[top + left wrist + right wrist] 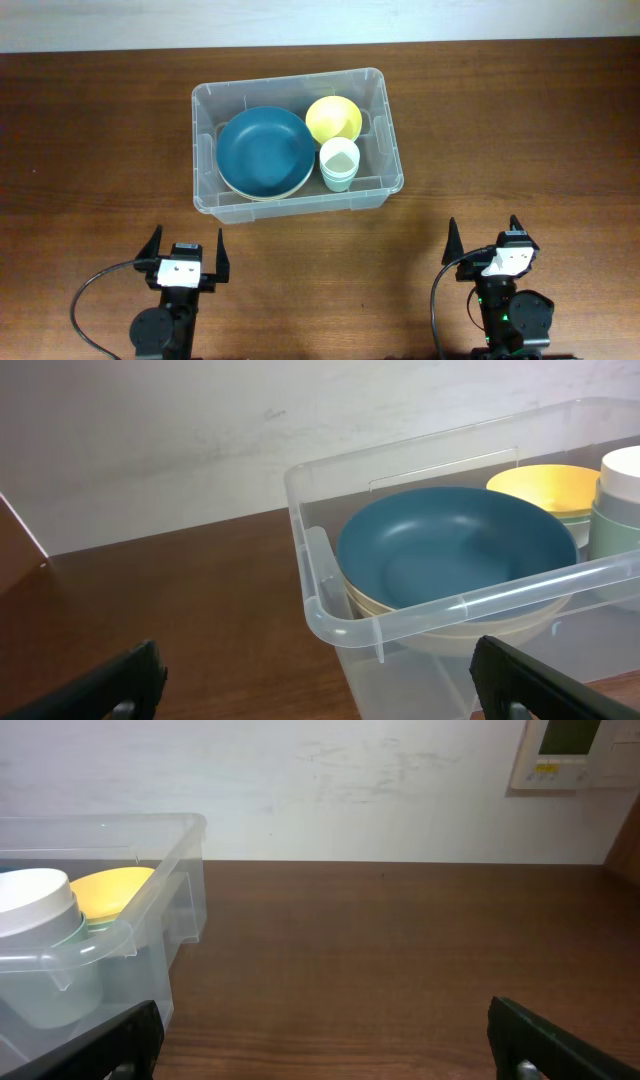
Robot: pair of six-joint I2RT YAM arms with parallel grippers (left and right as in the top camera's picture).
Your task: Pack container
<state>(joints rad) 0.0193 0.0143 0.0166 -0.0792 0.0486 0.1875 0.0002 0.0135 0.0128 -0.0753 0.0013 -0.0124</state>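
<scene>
The container is sitting on the far middle part of the table. It is holding a blue bowl nested on a beige bowl at its left side, a yellow bowl at the back right, and stacked cups just in front of that yellow bowl. The left gripper and the right gripper are held above the table near its front edge, well apart from the container and to either side of it, both with jaws spread wide and gripping nothing.
</scene>
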